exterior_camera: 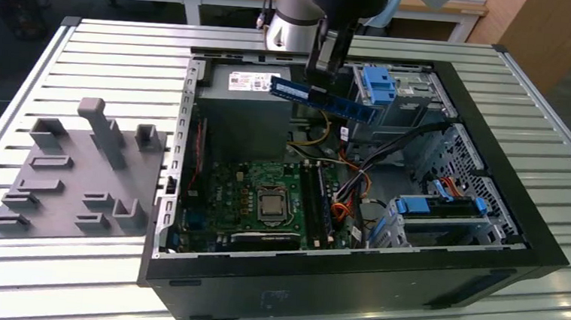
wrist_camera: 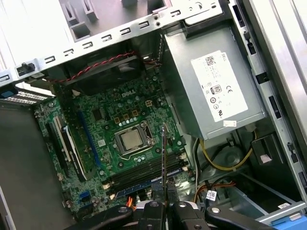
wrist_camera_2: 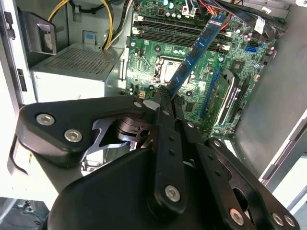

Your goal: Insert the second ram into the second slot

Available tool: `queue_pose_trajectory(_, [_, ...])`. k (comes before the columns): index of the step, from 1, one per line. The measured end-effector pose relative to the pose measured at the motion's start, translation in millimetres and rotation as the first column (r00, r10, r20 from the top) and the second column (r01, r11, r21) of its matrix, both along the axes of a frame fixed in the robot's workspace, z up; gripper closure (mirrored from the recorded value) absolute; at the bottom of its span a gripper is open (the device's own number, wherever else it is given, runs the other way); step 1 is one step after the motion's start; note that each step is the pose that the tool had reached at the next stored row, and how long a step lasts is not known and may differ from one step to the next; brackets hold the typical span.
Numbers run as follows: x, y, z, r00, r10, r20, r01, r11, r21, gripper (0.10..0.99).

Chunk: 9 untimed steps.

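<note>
Grip was firm: your pincer held the second ram by its upper edge, fingers closed tight on it. The stick hung tilted just under the pincer, above the open computer case. Well below the pincer lay the motherboard; the ram's lower edge pointed toward its memory slots and seemed clear of them, though you saw it edge-on.

Probably a lab, slatted workbench, opened computer
</note>
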State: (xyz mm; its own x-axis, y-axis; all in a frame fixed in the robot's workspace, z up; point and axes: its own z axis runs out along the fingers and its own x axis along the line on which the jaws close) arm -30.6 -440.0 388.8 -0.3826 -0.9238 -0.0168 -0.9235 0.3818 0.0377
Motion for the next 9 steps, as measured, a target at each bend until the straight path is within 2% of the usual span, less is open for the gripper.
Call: queue_pose_trajectory(9, [0.0,0.0,-0.1,0.9981,-0.061,0.0000,0.061,0.9981,0.000,0.949])
